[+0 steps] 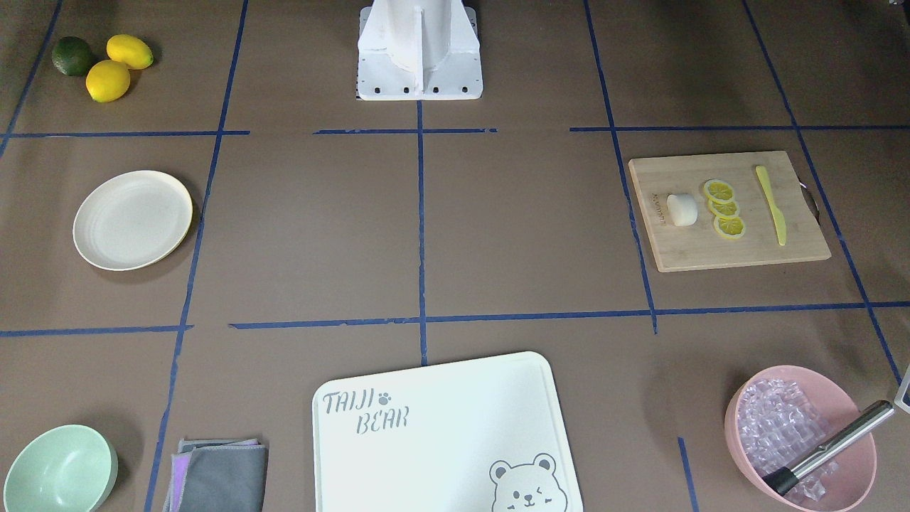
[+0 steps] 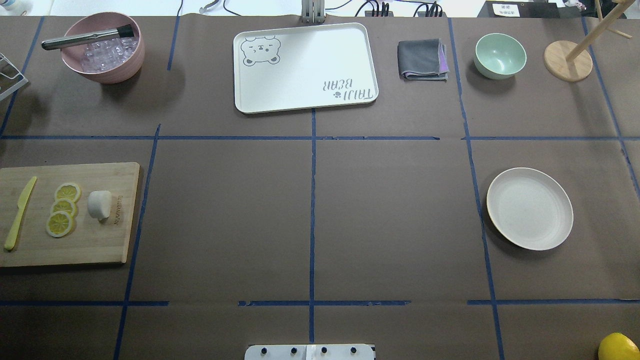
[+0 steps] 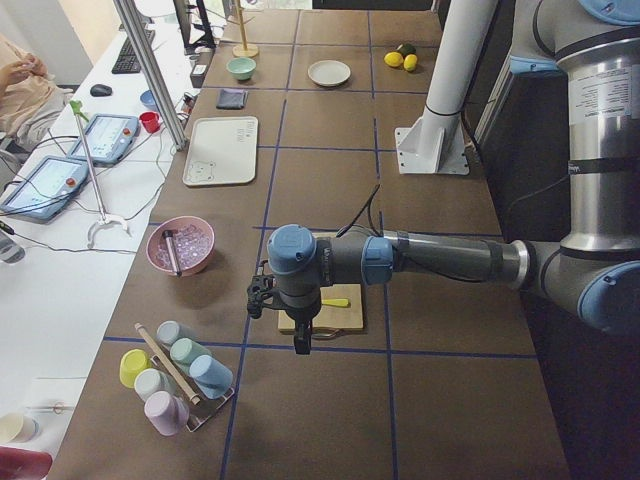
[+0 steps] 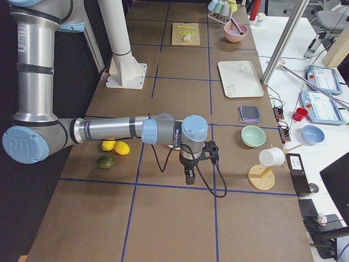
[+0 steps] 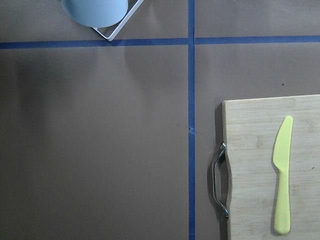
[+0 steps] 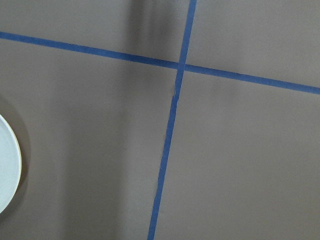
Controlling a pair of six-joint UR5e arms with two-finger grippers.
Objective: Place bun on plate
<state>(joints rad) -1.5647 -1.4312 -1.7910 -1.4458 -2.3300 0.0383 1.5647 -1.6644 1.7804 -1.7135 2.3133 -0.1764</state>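
The bun (image 1: pixel 681 210) (image 2: pixel 99 205) lies on its side on a wooden cutting board (image 1: pixel 732 249) (image 2: pixel 75 247), beside three lemon slices (image 2: pixel 62 209). The cream plate (image 1: pixel 132 220) (image 2: pixel 530 208) sits empty at the table's opposite end; its edge (image 6: pixel 7 170) shows in the right wrist view. My left gripper (image 3: pixel 302 343) hangs over the table just past the board's outer end, away from the bun. My right gripper (image 4: pixel 189 177) hangs over the table near the plate's end. Both show only in the side views, so I cannot tell whether they are open or shut.
A yellow knife (image 5: pixel 282 175) lies on the board. Along the far edge stand a pink bowl of ice with a metal muddler, a white tray (image 2: pixel 305 67), a folded cloth (image 2: pixel 422 60) and a mint bowl (image 2: pixel 500 55). Lemons and a lime (image 1: pixel 106 64) lie near the robot.
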